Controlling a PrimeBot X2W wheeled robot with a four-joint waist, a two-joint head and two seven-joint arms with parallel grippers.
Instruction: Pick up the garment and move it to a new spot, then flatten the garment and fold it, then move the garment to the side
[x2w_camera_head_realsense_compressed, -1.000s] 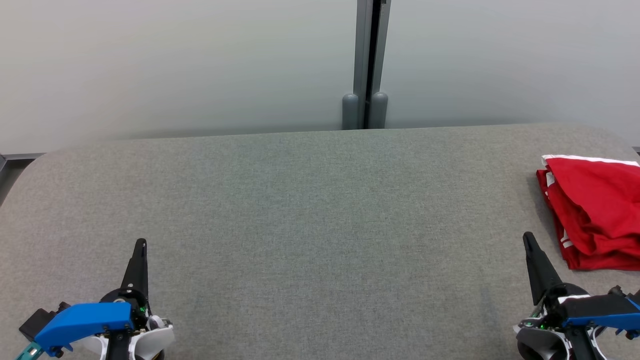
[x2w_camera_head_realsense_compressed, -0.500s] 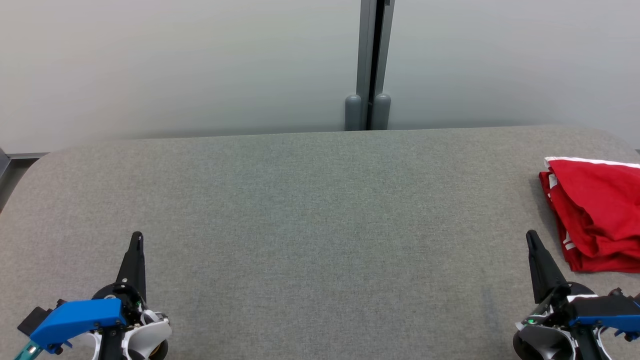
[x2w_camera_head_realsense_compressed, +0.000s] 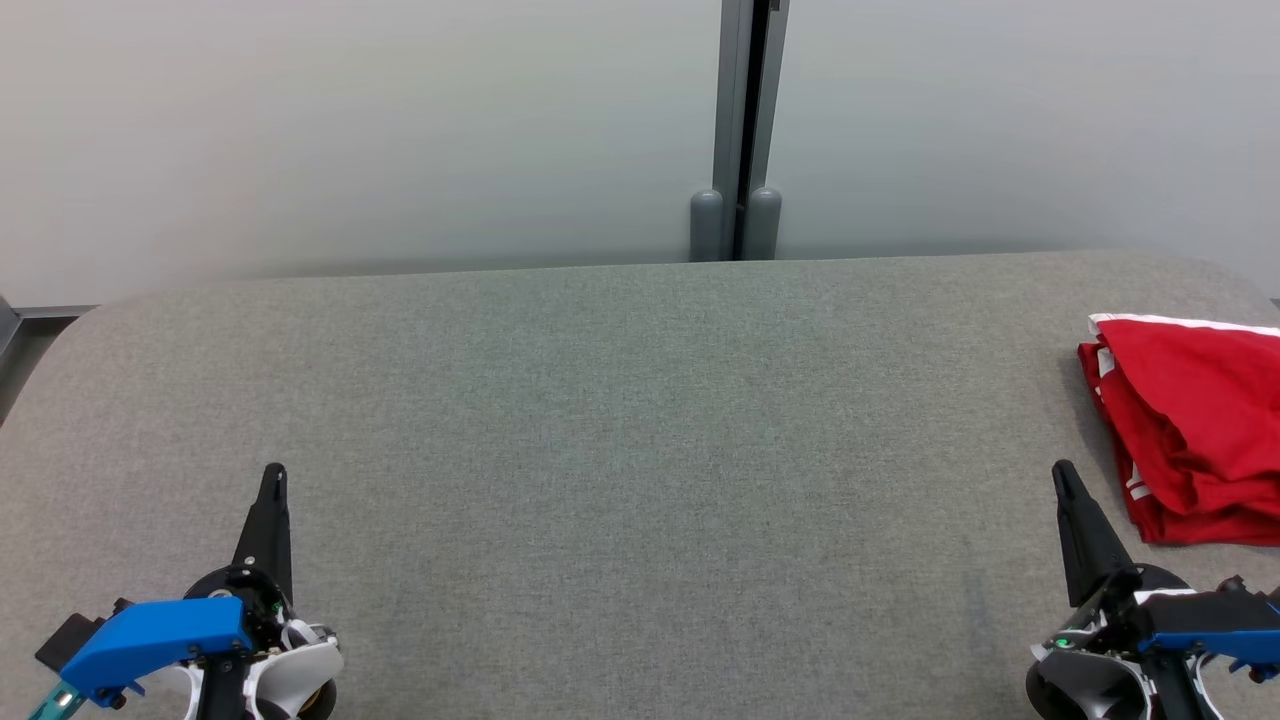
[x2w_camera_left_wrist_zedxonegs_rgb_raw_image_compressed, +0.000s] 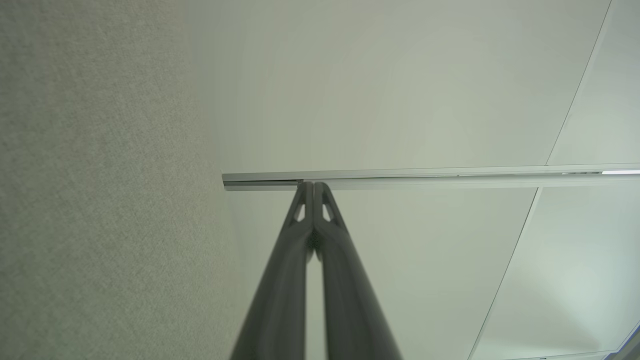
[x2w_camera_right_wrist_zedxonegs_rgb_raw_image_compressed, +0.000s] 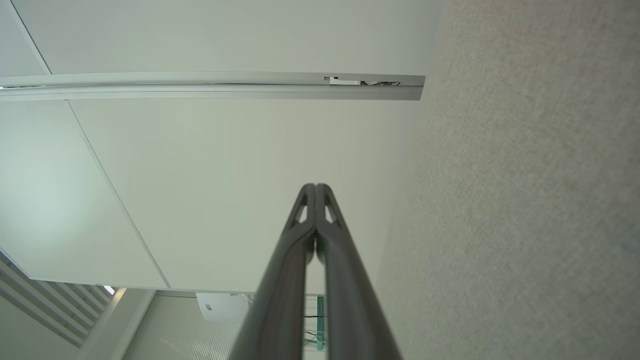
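Garment (x2w_camera_head_realsense_compressed: 1190, 420), red and folded, lies at three o'clock on the grey surface (x2w_camera_head_realsense_compressed: 640, 430), so the job looks done; the left pincer (x2w_camera_head_realsense_compressed: 272, 490) and right pincer (x2w_camera_head_realsense_compressed: 1064, 485), fingers pressed together, empty, are best parked low and clear so nothing nudges the fold
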